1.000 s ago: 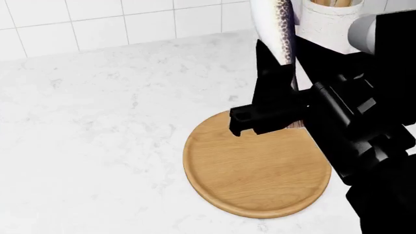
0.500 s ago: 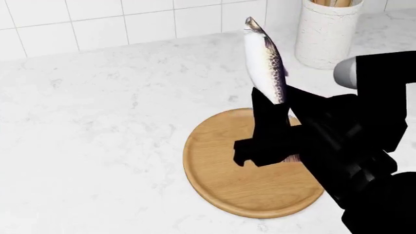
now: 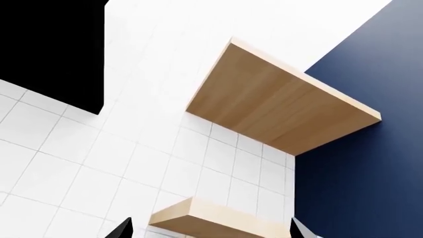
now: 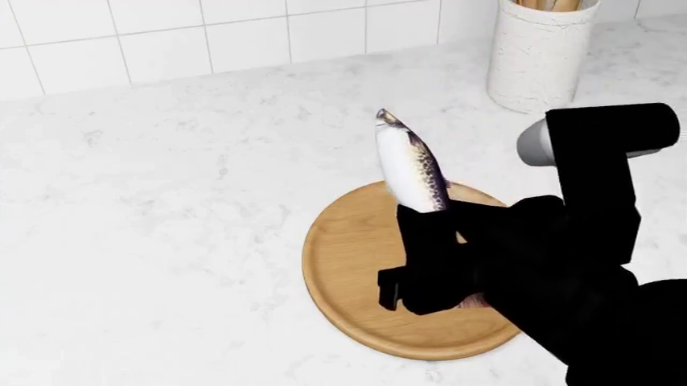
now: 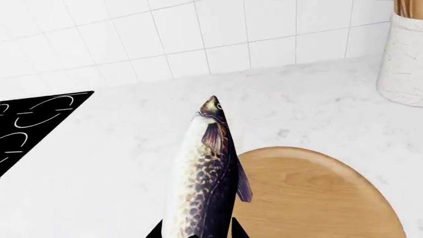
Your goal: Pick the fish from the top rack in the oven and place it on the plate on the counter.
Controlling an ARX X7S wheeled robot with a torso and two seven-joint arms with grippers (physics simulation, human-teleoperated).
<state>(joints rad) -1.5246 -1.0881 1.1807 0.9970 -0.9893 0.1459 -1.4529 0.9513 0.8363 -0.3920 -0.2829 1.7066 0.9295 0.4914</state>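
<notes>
My left claw [image 3: 211, 233] shows only two dark fingertips against white wall tiles and light wooden shelves [image 3: 278, 106]; I cannot tell its state. My right claw [image 4: 429, 265] grips the slender silvery-white, brown-speckled fish [image 4: 411, 165] by its tail end, head pointing up and away from me. Directly beneath this claw lies the round light-brown wooden plate [image 4: 349, 269] on the white marble-look counter [image 4: 161, 209]. Beyond it to the right stands a white speckled utensil jar [image 4: 540, 52]
</notes>
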